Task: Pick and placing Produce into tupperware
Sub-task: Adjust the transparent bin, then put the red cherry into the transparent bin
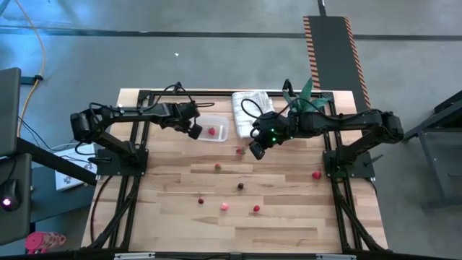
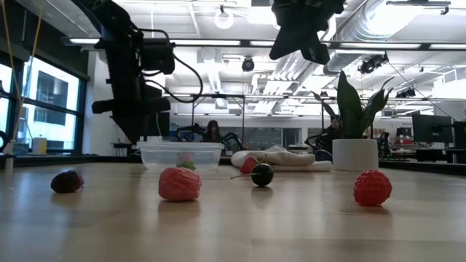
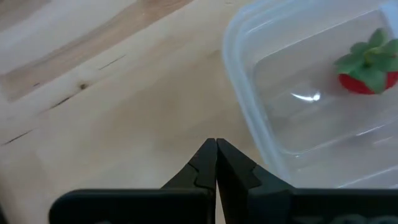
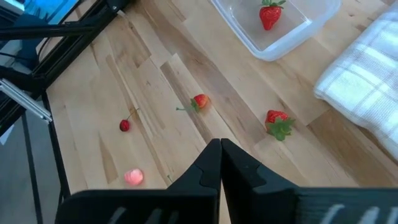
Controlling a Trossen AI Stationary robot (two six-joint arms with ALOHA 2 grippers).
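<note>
High view: tub (image 1: 214,129) at the table's far side, just left of the towel (image 1: 252,106), one strawberry (image 1: 211,131) already inside. Left gripper (image 1: 195,131) poised at the tub's left edge, fingers pressed shut, nothing between them; same in the left wrist view, tips closed over bare wood beside the tub wall (image 3: 245,118), berry (image 3: 367,67) lying within. Right gripper (image 1: 257,149) raised over the table just right of the tub, also shut and empty, near a loose berry (image 1: 240,152). Rest of the produce scattered toward the near side: red piece (image 1: 217,167), dark one (image 1: 241,185), pink one (image 1: 224,206), more red at (image 1: 256,209), (image 1: 201,201) and off right (image 1: 316,174).

Judged step: one drop apparently done, next pick not yet begun. Next move likely: open the left fingers, descend over the nearest berry, close gently, carry to the tub. Small round fruit, so prone to rolling away from a poorly centred pinch.
</note>
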